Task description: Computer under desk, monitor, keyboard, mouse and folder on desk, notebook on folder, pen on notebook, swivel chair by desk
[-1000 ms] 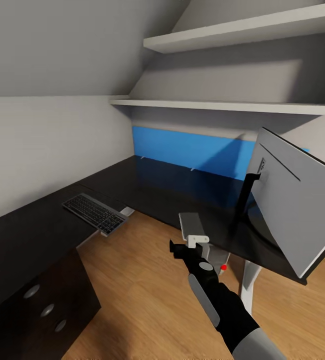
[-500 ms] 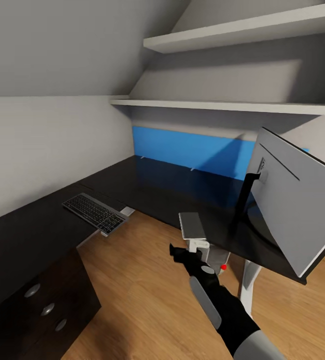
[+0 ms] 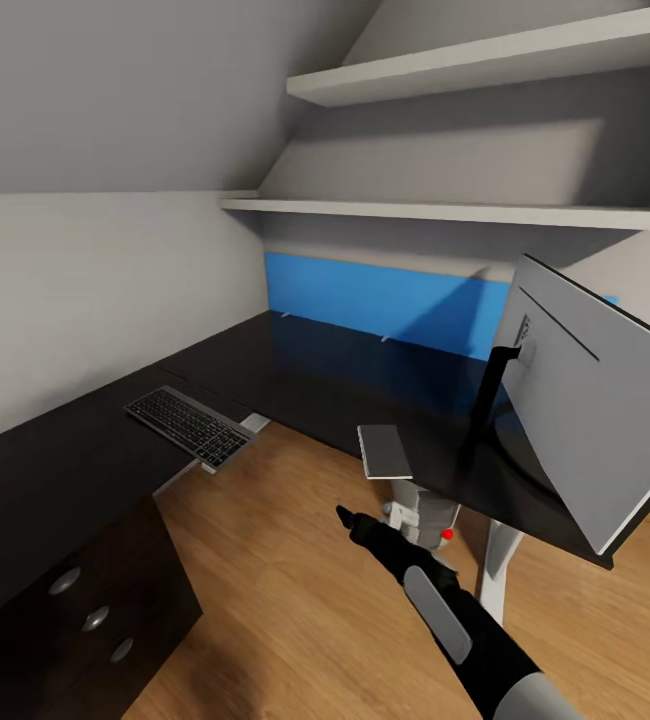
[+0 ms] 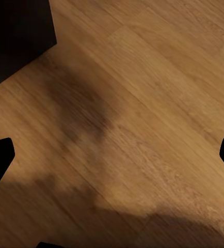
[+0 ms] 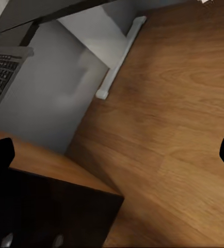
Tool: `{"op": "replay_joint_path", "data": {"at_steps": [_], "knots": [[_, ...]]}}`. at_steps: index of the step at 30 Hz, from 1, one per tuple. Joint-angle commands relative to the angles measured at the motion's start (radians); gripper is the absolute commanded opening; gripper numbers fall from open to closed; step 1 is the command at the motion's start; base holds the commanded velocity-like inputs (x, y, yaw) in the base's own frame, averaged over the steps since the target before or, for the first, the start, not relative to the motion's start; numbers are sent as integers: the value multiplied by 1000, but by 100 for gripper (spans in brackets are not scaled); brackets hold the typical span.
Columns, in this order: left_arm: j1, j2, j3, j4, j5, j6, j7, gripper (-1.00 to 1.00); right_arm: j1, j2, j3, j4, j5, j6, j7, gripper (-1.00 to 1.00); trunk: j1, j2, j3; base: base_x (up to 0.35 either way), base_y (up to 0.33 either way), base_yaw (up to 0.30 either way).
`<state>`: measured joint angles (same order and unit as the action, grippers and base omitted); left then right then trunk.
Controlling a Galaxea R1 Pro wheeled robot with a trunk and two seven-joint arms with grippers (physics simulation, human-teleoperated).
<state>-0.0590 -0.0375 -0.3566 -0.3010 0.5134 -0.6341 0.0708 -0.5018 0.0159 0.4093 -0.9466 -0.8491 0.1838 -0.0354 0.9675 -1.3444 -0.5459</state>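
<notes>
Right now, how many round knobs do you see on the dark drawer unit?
3, on the front of the dark drawer unit at the head view's lower left: upper knob, middle knob, lower knob. More may be hidden below the frame.

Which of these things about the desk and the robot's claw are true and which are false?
1. The keyboard lies on the black desk. True.
2. The monitor lies flat on the floor. False: it stands on the desk, its grey back facing the camera.
3. The small grey notebook lies at the desk's edge, beside the monitor's foot. True.
4. The right claw is gripping the notebook. False: it is below the desk edge, over the wooden floor, apart from the notebook.
5. The left claw points at the wooden floor with its fingers wide apart. True.
6. The wall panel behind the desk is red. False: it is blue.
</notes>
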Motion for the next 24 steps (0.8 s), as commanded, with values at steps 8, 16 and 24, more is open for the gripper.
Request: {"op": "replay_joint_path", "data": {"at_steps": [8, 16, 24], "knots": [[-1, 1, -8, 0, 4, -4, 7, 100, 0, -23, -4, 30, -81, -1, 81, 100, 0, -1, -1, 0, 0, 0], [-1, 1, -8, 0, 4, -4, 7, 100, 0, -29, -58, 54, -119, -1, 96, 100, 0, -1, -1, 0, 0, 0], [-1, 1, -8, 0, 4, -4, 7, 100, 0, -30, -123, 59, -129, 6, 95, 100, 0, -1, -1, 0, 0, 0]]}}
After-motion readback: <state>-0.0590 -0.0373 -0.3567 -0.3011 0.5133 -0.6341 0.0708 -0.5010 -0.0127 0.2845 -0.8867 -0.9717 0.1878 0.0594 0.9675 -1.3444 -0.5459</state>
